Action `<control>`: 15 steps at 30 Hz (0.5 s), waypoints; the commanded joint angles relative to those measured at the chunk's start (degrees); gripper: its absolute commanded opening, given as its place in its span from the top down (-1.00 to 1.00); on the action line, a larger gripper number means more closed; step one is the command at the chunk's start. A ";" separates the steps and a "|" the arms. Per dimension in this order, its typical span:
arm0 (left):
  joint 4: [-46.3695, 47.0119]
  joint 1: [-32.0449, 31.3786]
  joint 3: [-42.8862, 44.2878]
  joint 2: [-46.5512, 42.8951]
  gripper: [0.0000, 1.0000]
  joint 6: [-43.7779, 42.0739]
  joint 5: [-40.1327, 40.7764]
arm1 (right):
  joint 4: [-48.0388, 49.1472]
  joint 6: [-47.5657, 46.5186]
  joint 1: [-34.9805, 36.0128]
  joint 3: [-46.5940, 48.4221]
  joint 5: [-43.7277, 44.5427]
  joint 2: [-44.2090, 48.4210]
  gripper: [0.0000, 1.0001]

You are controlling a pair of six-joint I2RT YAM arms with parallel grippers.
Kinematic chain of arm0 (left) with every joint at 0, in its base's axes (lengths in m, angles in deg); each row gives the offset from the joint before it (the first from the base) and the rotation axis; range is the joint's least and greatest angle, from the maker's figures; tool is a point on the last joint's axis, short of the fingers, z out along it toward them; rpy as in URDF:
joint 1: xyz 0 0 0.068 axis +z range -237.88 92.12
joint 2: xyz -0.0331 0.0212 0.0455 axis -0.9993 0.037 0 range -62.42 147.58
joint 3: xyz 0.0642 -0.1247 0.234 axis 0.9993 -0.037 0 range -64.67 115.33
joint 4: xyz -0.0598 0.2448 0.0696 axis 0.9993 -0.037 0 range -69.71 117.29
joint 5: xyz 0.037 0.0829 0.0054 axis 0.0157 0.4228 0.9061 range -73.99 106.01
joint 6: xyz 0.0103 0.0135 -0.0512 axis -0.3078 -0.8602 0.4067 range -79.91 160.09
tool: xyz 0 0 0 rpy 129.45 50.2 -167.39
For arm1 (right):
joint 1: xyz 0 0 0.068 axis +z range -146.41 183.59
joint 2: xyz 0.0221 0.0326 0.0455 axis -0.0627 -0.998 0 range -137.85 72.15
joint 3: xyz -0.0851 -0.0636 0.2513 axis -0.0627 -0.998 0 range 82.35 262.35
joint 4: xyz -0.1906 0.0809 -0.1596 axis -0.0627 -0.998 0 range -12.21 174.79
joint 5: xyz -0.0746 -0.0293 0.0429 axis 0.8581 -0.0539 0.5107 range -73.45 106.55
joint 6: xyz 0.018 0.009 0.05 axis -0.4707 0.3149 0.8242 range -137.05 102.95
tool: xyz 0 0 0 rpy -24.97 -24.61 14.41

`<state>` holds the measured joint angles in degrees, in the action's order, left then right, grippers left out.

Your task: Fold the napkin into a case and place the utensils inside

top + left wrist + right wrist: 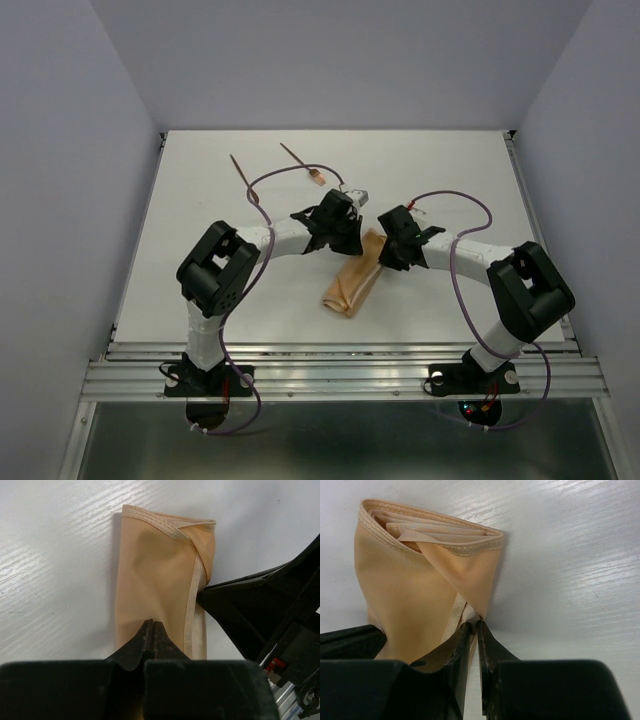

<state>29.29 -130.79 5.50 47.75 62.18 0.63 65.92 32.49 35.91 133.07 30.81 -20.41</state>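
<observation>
a: two arms over one cloth. napkin [350,288] lies near the middle of the desk [460,170], folded into a narrow oblong pouch. in the top view its long axis runs from 1 o'clock to 7 o'clock.

b: fingers?

a: left fingers [152,630] fully closed, tips pressed together and resting on the cloth toward its far end. cannot tell whether a layer is caught between them.

b: and the right?

a: right fingers [473,630] stand a slit apart. the corner of a diagonal flap and its hem strip are pinched in the gap. both sets meet the napkin at its 1 o'clock end in the top view, left coming in from 9 o'clock, right from 3 o'clock.

b: how does the fold look?

a: right wrist view: the far end, at 12 o'clock, shows several stacked hemmed edges, with one flap crossing them on the slant. left wrist view: a flat panel with a hem strip down its 3 o'clock side. a black tip of the right fingers touches that edge.

b: other task items?

a: plain utensil [241,168] and forked utensil [291,152] both lie on bare desk toward 11 o'clock from the napkin, well apart from it. they sit near each other, the plain one on the 9 o'clock side. the fork's paler head points toward 4 o'clock.
</observation>
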 commanded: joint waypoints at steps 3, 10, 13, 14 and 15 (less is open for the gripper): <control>-0.07 -1.47 1.99 -0.40 1.00 -0.55 -0.27 | 0.33 0.30 0.12 0.78 0.77 1.41 0.66; -0.42 -1.56 3.48 3.64 1.00 -1.34 -0.71 | 1.03 0.03 0.12 2.63 -0.02 0.18 0.66; -0.16 -1.56 4.53 5.23 1.00 -1.17 -1.50 | 1.38 0.03 0.12 2.89 -0.46 -0.17 0.66; -0.15 -1.56 4.71 5.67 1.00 -1.17 -1.67 | 1.30 0.12 0.12 2.98 -0.29 -0.17 0.66; -0.24 -1.56 4.89 5.84 1.00 -1.08 -1.67 | 1.30 0.12 0.12 3.07 -0.29 -0.17 0.66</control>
<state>29.29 -132.06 8.14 52.52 61.98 -0.68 65.92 32.47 35.91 133.75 30.35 -20.47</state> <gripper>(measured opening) 0.019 0.172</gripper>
